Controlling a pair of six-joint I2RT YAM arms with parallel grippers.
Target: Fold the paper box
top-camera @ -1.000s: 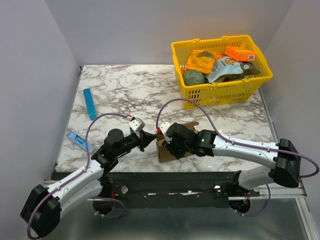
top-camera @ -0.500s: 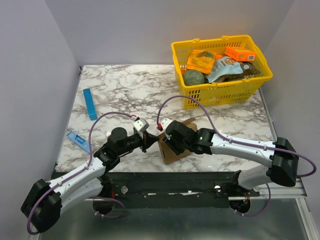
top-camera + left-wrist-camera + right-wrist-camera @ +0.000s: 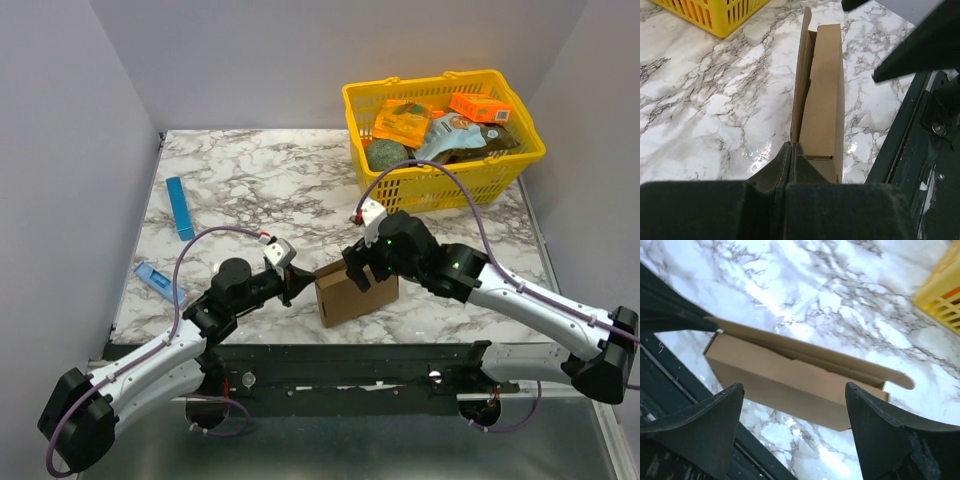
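Note:
The paper box is a brown cardboard carton standing on the marble table near its front edge, with its long back flap standing open. My left gripper is shut on the left end of that flap; in the left wrist view the box runs away from the closed fingers. My right gripper is open above the box and holds nothing. In the right wrist view the box lies between and beyond the spread fingers.
A yellow basket with orange packets and other goods stands at the back right. A blue strip and a small blue item lie at the left. The dark front rail runs just before the box.
My right gripper has let go of the box, opened, and risen back to the right. The box now stands on its long edge with its broad front side showing. My left gripper stays shut on the flap.

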